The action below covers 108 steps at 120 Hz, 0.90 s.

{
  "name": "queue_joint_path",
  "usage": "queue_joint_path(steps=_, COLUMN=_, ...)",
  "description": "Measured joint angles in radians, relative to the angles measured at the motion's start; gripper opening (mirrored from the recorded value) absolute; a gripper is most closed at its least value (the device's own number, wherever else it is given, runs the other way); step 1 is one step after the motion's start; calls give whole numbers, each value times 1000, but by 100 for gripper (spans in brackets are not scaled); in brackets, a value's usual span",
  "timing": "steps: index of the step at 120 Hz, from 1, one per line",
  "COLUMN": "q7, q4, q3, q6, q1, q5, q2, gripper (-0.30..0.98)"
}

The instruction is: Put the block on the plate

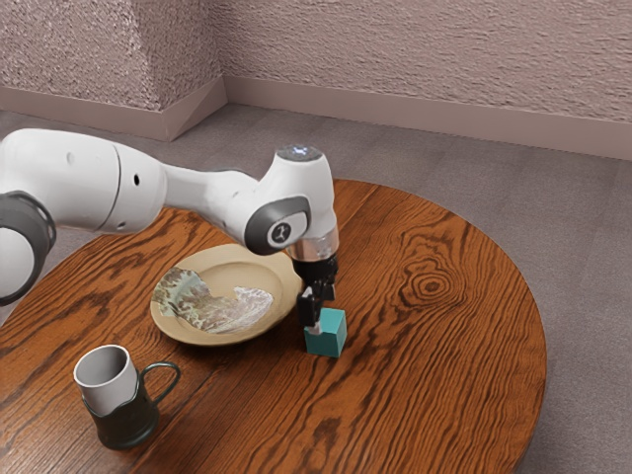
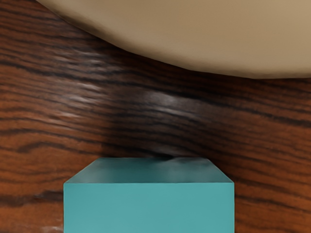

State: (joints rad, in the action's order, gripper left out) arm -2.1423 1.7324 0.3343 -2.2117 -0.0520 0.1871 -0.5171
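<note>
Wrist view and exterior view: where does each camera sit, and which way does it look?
Exterior view: beside the arm, looking down across the table at the mug, plate and block; it shows the arm and jaws.
Wrist view: on the arm's end, looking down at the block and plate's edge.
Both share block, plate and table.

Teal block [image 2: 148, 208] and the tan plate [image 2: 209, 34], apart, with wood showing between them.
The block has a broad, flat, lighter face, cut off by the view's edge, and a darker, narrower face slanting away from it toward the plate. A curved stretch of the plate's rim is in view, smooth and plain, paler inward and browner along its edge. The surface [image 2: 34, 107] is reddish-brown wood with dark, wavy grain, pale glints and a dusky patch between the two.
</note>
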Motion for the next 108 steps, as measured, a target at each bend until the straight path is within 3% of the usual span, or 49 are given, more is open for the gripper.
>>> queue_joint_path(steps=76, q7=0, q4=18, q3=27, q6=-97, q1=-3, q5=22, q2=-61, gripper=68)
queue_joint_path(steps=108, q7=14, q4=14, q3=28, q6=-104, q1=-4, q5=28, q2=-66, gripper=53)
